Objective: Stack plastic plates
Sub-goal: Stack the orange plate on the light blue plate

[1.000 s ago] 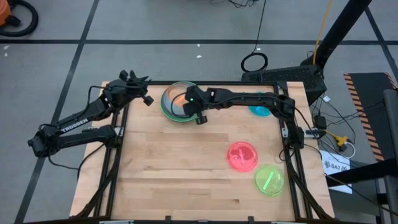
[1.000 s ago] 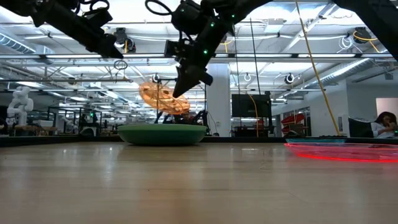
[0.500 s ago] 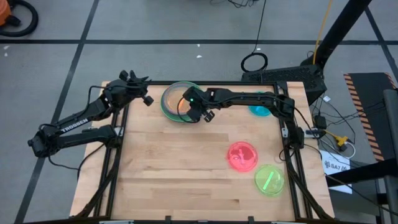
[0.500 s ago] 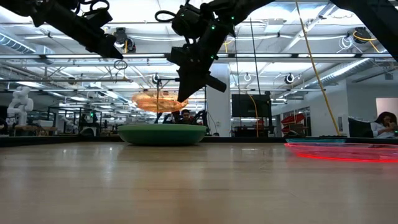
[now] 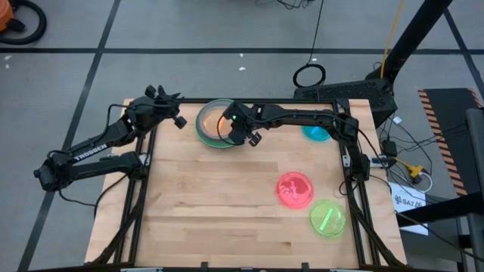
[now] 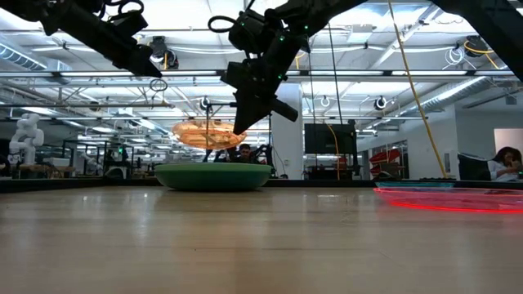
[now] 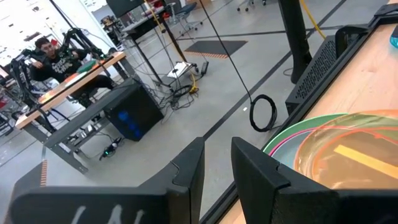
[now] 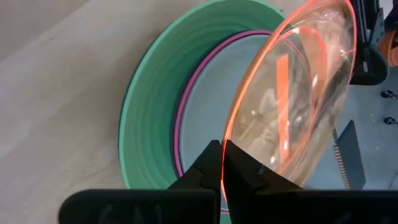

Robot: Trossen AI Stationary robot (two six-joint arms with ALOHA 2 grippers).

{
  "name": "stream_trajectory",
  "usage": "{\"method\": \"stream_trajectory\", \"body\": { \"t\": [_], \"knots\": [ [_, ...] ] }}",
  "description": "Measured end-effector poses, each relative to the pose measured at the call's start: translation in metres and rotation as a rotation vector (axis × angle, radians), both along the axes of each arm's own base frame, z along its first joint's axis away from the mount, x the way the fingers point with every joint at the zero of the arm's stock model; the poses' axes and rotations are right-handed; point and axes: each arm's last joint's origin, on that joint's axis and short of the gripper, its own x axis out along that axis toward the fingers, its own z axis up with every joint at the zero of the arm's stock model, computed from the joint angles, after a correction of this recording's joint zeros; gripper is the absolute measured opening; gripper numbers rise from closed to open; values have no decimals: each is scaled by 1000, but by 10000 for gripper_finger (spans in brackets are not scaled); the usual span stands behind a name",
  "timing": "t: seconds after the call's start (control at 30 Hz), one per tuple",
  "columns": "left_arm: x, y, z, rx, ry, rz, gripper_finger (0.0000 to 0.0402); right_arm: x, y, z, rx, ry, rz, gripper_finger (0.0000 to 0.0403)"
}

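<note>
Near edge: lime plate (image 5: 327,218), then pink plate (image 5: 294,189), both flat on the table (image 5: 204,211). Far edge: teal plate (image 5: 316,134) beside the right arm. Right gripper (image 5: 235,133) clamped on the orange plate's (image 8: 298,93) rim, holding it just above the green stack (image 5: 206,133). Left gripper (image 5: 162,97), fingers slightly parted, holding nothing, waits at the far-left corner.

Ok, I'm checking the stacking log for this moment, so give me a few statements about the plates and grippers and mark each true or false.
1. The right gripper pinches the orange plate by its rim. True.
2. The orange plate lies flat in the stack. False: it is held above it.
3. The pink plate is already stacked. False: it lies alone on the table.
4. The left gripper holds nothing. True.
</note>
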Motion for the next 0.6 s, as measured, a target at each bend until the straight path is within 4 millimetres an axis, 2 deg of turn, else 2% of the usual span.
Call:
{"method": "stream_trajectory", "body": {
  "t": [0.13, 0.37, 0.6],
  "knots": [
    [0, 0, 0, 0, 0, 0, 88, 2, -1, -7, 3, 10, -1, 0],
    [0, 0, 0, 0, 3, 1, 88, 8, -4, -34, -51, 101, 12, 0],
    [0, 0, -1, -3, 9, 1, 88, 8, -4, -36, -59, 108, 28, 0]
  ]
}}
